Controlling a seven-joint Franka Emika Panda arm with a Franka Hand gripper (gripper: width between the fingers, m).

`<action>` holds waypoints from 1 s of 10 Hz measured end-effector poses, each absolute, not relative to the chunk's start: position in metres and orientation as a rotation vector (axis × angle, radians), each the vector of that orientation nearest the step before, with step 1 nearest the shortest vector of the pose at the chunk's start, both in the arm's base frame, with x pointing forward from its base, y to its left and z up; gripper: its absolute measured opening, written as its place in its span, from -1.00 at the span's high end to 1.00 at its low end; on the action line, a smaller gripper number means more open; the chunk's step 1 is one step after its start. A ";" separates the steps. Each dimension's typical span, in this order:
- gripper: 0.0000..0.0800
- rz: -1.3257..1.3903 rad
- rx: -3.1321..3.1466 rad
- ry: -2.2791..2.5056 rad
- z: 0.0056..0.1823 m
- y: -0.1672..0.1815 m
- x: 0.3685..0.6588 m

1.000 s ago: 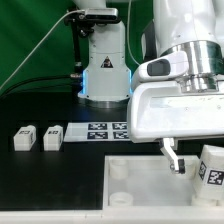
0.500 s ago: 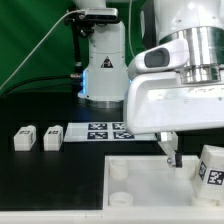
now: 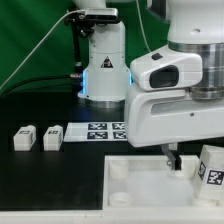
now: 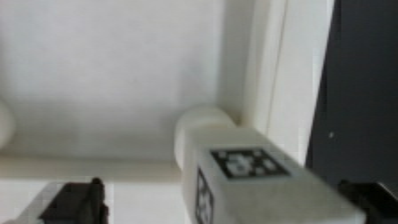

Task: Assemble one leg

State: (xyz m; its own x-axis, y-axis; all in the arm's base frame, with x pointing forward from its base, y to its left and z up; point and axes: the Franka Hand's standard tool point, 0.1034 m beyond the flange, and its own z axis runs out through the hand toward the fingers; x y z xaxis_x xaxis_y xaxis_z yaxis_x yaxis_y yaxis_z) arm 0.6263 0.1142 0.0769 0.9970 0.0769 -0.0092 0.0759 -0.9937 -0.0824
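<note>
Item: small white plastic leg block with a black-and-white square tag (image 3: 211,166); stood at the frame's lower right edge, by the large white square panel (image 3: 140,182).
End effector: two-finger gripper (image 3: 172,159); fingers (image 4: 75,203) were apart, nothing held, low just beside the leg.
Step judged: approach to grasp.
Handling advice: centre the block between the jaws, descend squarely, grip flat faces, avoid the panel.

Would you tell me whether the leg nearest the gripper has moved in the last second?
No. The leg stands just as far from the marker board as before.
</note>
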 end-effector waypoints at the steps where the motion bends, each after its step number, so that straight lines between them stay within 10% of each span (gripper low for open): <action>1: -0.62 0.024 -3.058 -0.117 0.075 0.114 0.623; 5: 0.28 0.024 -3.058 -0.112 0.075 0.112 0.624; 10: 0.28 0.047 -3.000 0.568 0.074 0.113 0.624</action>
State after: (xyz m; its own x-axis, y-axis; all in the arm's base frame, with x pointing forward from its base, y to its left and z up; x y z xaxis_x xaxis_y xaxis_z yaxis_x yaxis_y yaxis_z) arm 0.6241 0.1128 0.0740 0.9305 -0.3633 -0.0466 -0.3660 -0.9271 -0.0811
